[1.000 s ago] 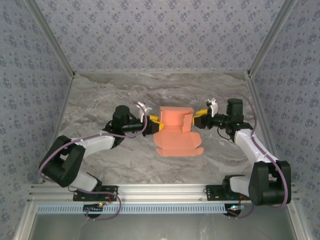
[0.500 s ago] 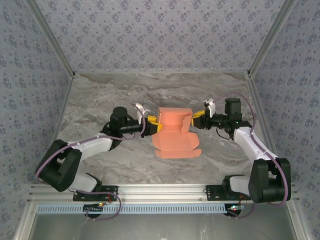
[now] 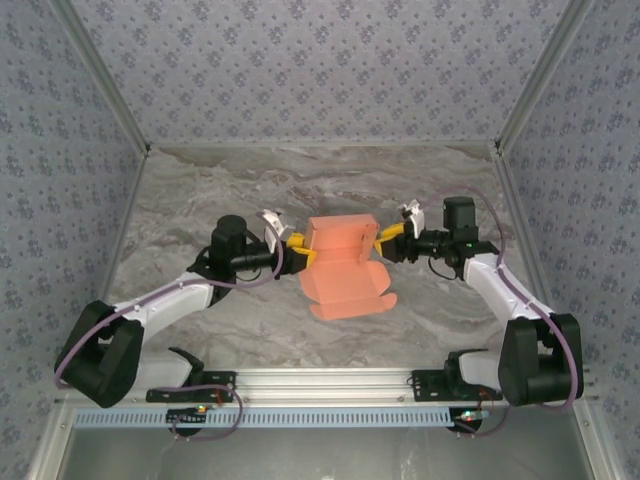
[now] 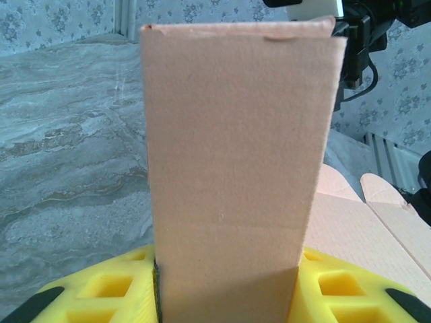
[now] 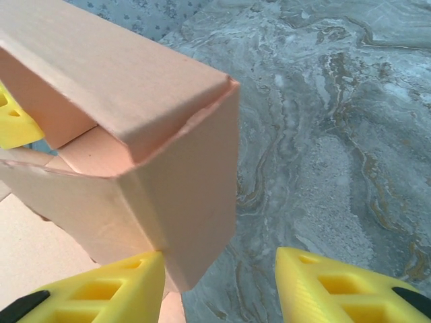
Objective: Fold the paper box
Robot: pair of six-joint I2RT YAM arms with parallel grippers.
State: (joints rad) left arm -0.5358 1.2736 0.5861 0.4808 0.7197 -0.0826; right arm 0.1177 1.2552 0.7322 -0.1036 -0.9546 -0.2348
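Centrally, paper box (image 3: 345,272); left pincer (image 3: 300,248) grips it.

Matt salmon cardboard paper box (image 3: 345,270), smooth marbled table (image 3: 200,200)

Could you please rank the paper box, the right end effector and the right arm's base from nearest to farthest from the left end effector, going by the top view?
Measured from the left end effector:
1. The box, right beside it at the table's centre.
2. The right end effector, on the box's other side, to the right.
3. The right arm's base, at the near right edge.
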